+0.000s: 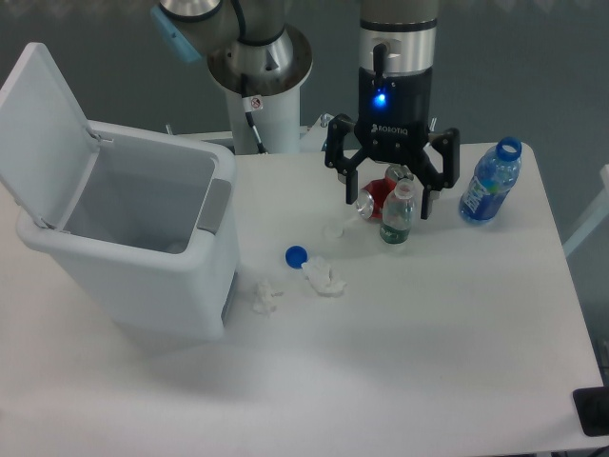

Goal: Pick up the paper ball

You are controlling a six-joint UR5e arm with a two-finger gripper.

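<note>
While the tool (388, 206) hangs spread wide, paper ball (263, 296) well apart, nearer the bin (143, 286).

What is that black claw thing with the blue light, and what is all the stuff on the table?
That claw is the gripper of a robot arm. Its two fingers are spread open and it holds nothing. One camera looks down at the white table from the front. On the left stands a white bin with its lid up. Near it lies the paper ball, a small crumpled wad the robot is meant to pick up. Beside that are a longer paper wad and a blue bottle cap. Under the claw are a small clear bottle and a red can. A blue water bottle stands to the right.
</note>
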